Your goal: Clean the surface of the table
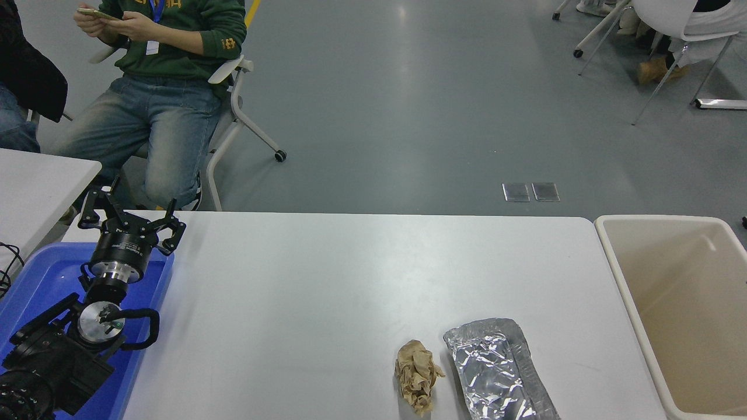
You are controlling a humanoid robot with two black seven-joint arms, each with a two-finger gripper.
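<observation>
Left gripper (129,217) parked over blue tray (35,280) at near left, claws spread apart, holding nothing. Table surface (327,280) spanning centre of view. Crumpled brown paper (418,375) and foil pouch (496,370) lying near right, just beside each other. Beige bin (677,291) at far right edge. Seated person (169,64) beyond far left corner.
</observation>
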